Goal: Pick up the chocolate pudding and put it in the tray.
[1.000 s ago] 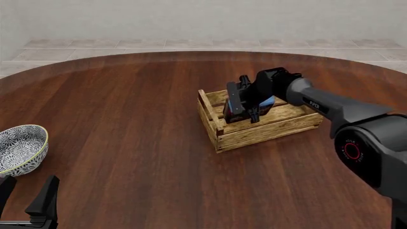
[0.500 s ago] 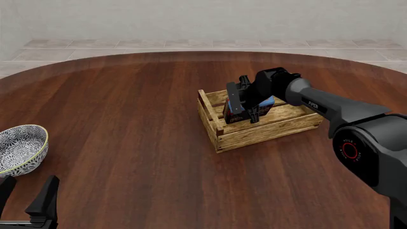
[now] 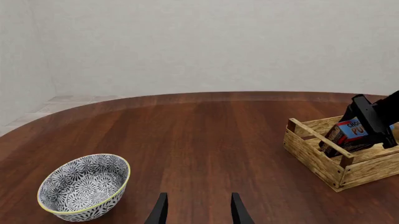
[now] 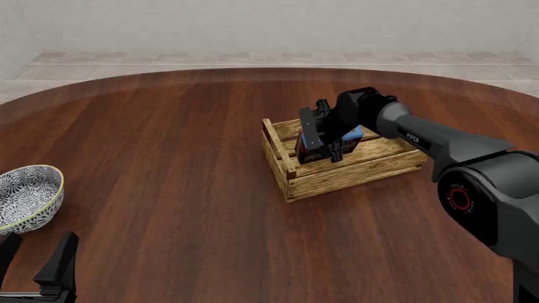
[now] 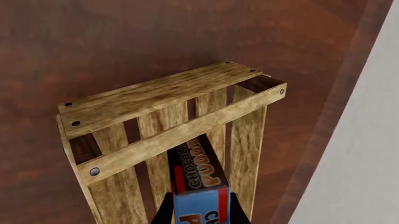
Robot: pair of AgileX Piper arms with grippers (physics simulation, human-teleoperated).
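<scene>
The chocolate pudding (image 4: 312, 151) is a small carton with a blue top and a dark brown lower half. It leans tilted inside the tray (image 4: 354, 173), a light wooden slatted crate right of the table's middle. My right gripper (image 4: 325, 136) is shut on the carton, with a finger on each side. In the right wrist view the carton (image 5: 196, 184) points down between the fingers onto the tray's slats (image 5: 156, 100). My left gripper (image 4: 38, 271) is open and empty at the near left edge. Its view shows the tray (image 3: 311, 151) and the carton (image 3: 350, 130) far off.
A blue-and-white patterned bowl (image 4: 25, 196) stands at the left edge of the round wooden table, close to my left gripper; it also shows in the left wrist view (image 3: 84, 186). A tiled floor and pale wall lie beyond the table.
My right gripper has shifted slightly, with the carton, inside the tray. The left arm and the bowl have not moved.
</scene>
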